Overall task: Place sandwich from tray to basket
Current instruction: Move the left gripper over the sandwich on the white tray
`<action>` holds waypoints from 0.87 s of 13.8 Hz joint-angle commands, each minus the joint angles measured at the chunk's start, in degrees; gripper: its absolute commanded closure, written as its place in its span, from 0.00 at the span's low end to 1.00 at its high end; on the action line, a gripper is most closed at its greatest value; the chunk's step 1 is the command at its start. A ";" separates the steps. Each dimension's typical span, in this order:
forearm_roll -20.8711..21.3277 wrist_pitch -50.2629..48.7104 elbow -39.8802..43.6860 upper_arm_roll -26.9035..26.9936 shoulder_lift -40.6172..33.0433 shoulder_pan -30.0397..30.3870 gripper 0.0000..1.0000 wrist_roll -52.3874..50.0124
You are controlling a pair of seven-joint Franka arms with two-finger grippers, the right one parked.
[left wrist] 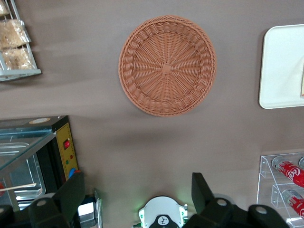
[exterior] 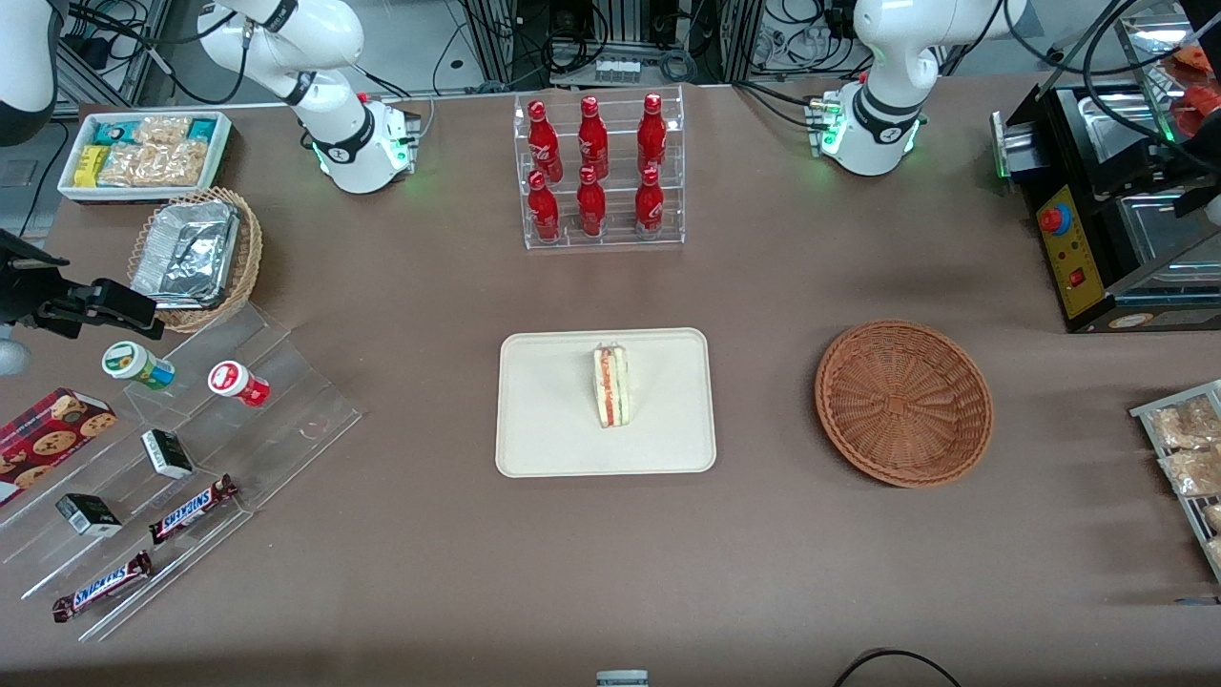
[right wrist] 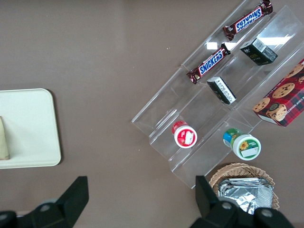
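Gripper (exterior: 1145,183) by oven (exterior: 1074,272), partly cut off in front view; 2 fingers wide apart, nothing held. 1 sandwich (exterior: 612,385) on tray (exterior: 544,453); left wrist view crops both. Basket (exterior: 904,403) beside tray. Brown table (exterior: 668,572), cables (exterior: 572,48) farther from front camera.

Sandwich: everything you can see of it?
The sandwich sits near the middle of the white tray, its length running toward the front camera. Pale bread edges flank reddish-orange and green filling strips. It looks whole; only the tray touches it. The open gripper hangs above the table, clear of it.
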 commanded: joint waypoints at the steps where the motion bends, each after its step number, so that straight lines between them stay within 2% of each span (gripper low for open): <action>1: 1.46 -0.67 1.43 0.17 0.95 -0.74 0.01 -2.02; 6: 1.48 -0.32 1.77 -0.27 3.14 -0.83 0.01 -3.78; 9: 0.42 2.12 1.95 -5.53 7.35 -1.27 0.01 -14.40; 12: -3.88 7.31 1.69 -10.72 10.87 -1.54 0.01 -22.66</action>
